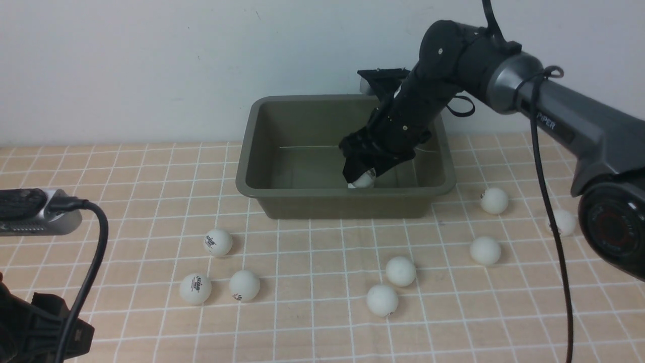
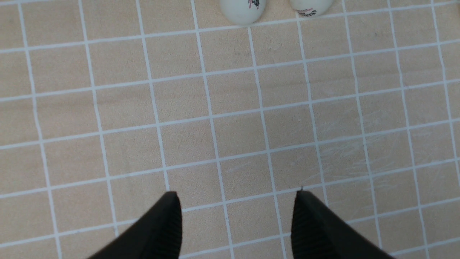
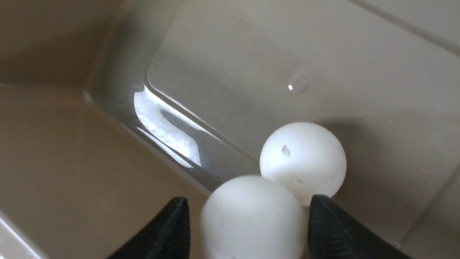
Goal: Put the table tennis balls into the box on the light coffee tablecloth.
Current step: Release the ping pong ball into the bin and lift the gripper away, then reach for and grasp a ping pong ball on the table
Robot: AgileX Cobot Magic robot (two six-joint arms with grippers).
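The olive-green box (image 1: 243, 166) stands at the back of the light coffee tablecloth (image 1: 312, 312). My right gripper (image 1: 360, 176) reaches down inside it. In the right wrist view its jaws (image 3: 248, 203) stand open around a white table tennis ball (image 3: 251, 219), with a thin gap showing beside one finger. A second ball (image 3: 303, 158) rests on the box floor just beyond. Several more balls lie on the cloth, such as those at the left (image 1: 218, 242) and the right (image 1: 485, 250). My left gripper (image 2: 237, 194) hangs open and empty over bare cloth, two balls (image 2: 243, 10) ahead of it.
The left arm (image 1: 30, 327) sits at the lower left edge of the front view with its cable looping up. The right arm (image 1: 554, 121) stretches in from the right above three balls (image 1: 494, 200). A white wall backs the box.
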